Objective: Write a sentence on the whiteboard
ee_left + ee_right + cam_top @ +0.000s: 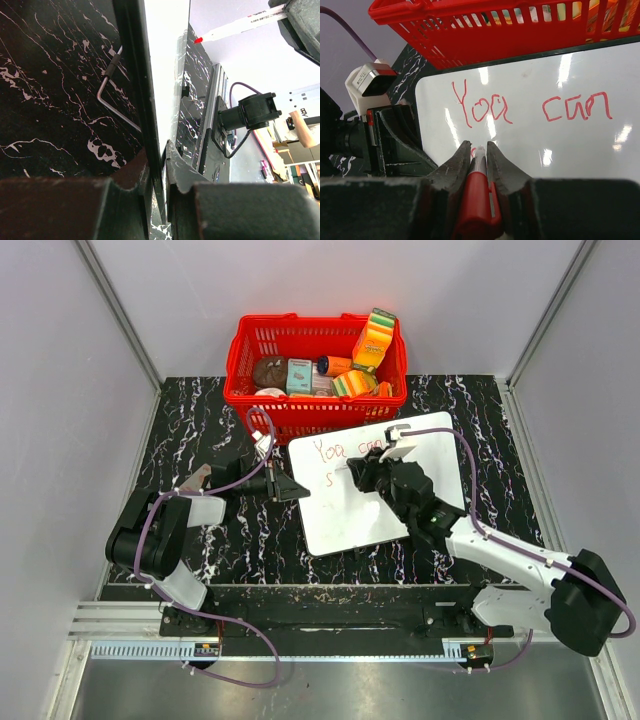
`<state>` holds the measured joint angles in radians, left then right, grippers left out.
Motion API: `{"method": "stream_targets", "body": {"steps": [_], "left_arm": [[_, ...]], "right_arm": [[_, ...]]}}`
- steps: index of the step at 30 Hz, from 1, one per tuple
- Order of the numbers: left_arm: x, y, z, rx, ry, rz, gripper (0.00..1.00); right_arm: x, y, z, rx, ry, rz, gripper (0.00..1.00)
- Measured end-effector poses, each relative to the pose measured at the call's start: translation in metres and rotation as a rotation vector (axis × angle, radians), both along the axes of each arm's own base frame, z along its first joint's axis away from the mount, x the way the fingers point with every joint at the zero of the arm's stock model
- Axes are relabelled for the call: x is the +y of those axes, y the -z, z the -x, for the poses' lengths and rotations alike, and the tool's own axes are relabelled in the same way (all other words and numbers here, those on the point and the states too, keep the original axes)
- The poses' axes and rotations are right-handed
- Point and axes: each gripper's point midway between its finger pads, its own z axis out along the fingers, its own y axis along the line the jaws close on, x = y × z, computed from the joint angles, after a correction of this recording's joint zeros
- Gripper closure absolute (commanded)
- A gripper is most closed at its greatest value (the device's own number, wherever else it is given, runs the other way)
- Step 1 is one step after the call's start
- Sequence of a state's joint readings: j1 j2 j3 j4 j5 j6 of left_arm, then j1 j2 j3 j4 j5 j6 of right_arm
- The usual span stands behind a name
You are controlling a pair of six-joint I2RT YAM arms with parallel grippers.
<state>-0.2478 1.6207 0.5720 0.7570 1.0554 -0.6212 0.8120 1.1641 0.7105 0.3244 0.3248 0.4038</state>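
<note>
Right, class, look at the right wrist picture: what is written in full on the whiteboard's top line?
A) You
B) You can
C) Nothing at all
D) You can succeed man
B: on the whiteboard the red lettering on the top line reads "You can", and the marker gripped in the right tool sits only at the start of the line below.

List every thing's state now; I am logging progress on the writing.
whiteboard: held at a slant off the table, left edge clamped.
sentence: unfinished, "You can" written.
marker: uncapped, tip at the whiteboard.
left gripper: jaws shut on the whiteboard.
right gripper: jaws shut on the marker.
red basket: filled with goods.
</note>
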Motion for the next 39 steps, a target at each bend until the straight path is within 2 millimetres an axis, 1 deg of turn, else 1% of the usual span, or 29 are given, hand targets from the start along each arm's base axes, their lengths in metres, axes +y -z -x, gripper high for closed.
{"method": "stream_targets", "body": {"steps": [3,11,23,30,39], "left_arm": [[0.000,0.000,0.000,0.000,0.000,0.000,1.00],[0.000,0.000,0.000,0.000,0.000,0.000,1.00],[0.000,0.000,0.000,0.001,0.000,0.000,1.00],[0.000,0.000,0.000,0.001,0.000,0.000,1.00],[0.000,0.000,0.000,0.001,0.000,0.000,1.00]], "right_arm": [[0.002,0.001,-0.002,0.002,0.000,0.005,1.00],[0.006,0.013,-0.006,0.024,-0.001,0.030,1.00],[0.007,0.014,-0.006,0.027,-0.004,0.031,1.00],[0.003,0.020,-0.001,0.039,-0.009,0.033,1.00],[0.004,0.025,0.005,0.059,-0.028,0.033,1.00]]}}
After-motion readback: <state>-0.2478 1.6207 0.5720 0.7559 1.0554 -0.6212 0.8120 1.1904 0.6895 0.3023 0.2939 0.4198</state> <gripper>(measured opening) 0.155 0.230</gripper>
